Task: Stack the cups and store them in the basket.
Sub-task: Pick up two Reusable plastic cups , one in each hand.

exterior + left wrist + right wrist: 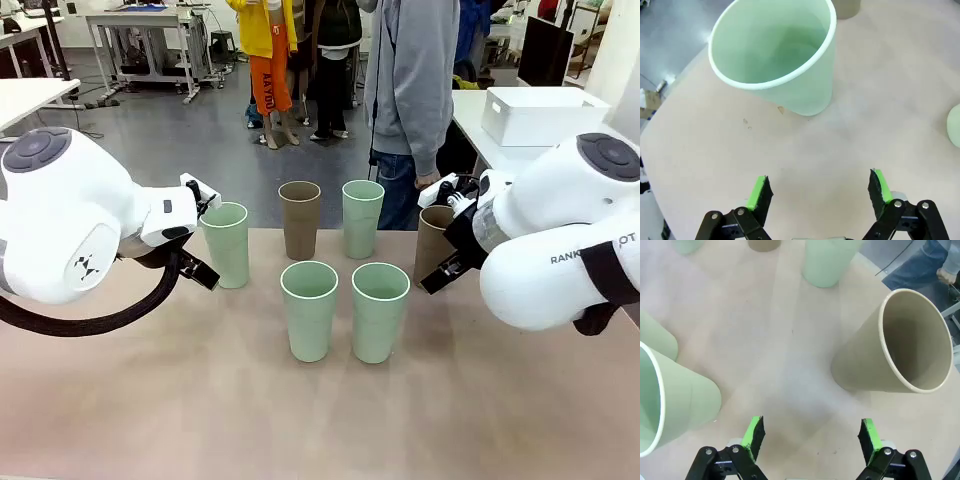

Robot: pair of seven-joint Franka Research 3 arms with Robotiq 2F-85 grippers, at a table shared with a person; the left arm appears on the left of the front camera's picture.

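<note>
Stacking not yet begun: six cups single, both end effectors open

Status: all six cups stand upright and apart on the surface (150,400); none sits inside another.
- Far row, from the robot's left: left mint cup (226,243), brown cup (299,218), far mint cup (362,217), tan cup (433,240).
- Near row: near-left mint cup (309,308) and near-right mint cup (380,310), side by side, not touching.

Left end effector (820,186): jaws spread, empty, with the left mint cup just ahead of the fingertips and clear of them.

Right end effector (812,432): jaws spread, empty. The tan cup lies ahead and off to one side, not between the fingers.

Basket (540,115): on a side table (470,110) at the far right, well apart from the cups. Its inside cannot be seen from this angle.

Judgement: nothing is completed. Each arm looks lined up for a first grasp on an end cup of the far row. All nesting remains, as does carrying the stack to the basket.
</note>
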